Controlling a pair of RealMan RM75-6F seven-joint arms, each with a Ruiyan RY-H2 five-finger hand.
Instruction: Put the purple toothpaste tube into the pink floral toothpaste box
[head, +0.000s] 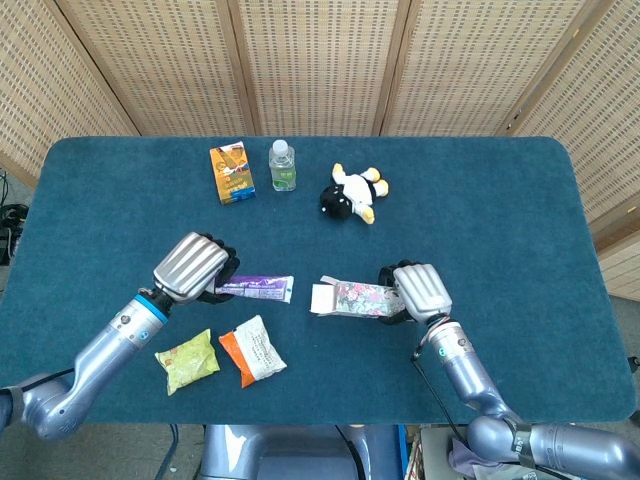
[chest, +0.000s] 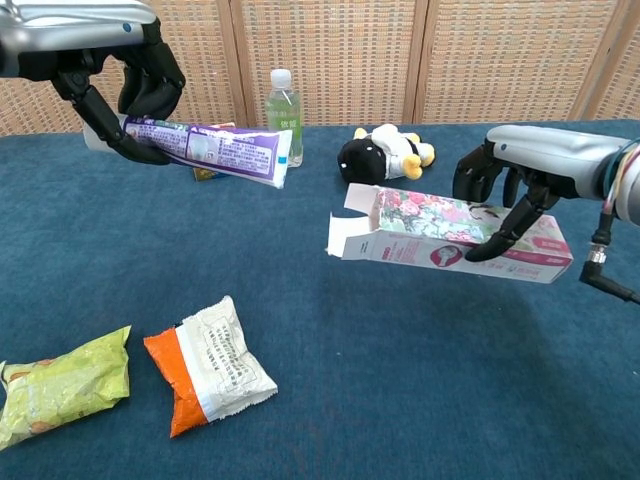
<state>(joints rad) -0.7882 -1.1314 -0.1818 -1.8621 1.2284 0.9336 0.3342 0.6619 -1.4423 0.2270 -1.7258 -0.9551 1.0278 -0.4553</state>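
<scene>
A: Where is the purple plastic toothpaste tube (chest: 205, 150)?

B: Held above the blue cloth-covered desk (head: 500, 220), the left hand (head: 192, 268) closed round its cap end. It looks light and soft; grip near the stiffer cap.

A: And the pink floral cardboard box (chest: 455, 245)?

B: Pinched by the right hand (chest: 520, 180), open flaps facing the tube. Thin card, probably easily crushed.

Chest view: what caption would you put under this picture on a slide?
Left hand holds the purple toothpaste tube in the air, aimed at the open end of the pink floral box held by the right hand.
</scene>
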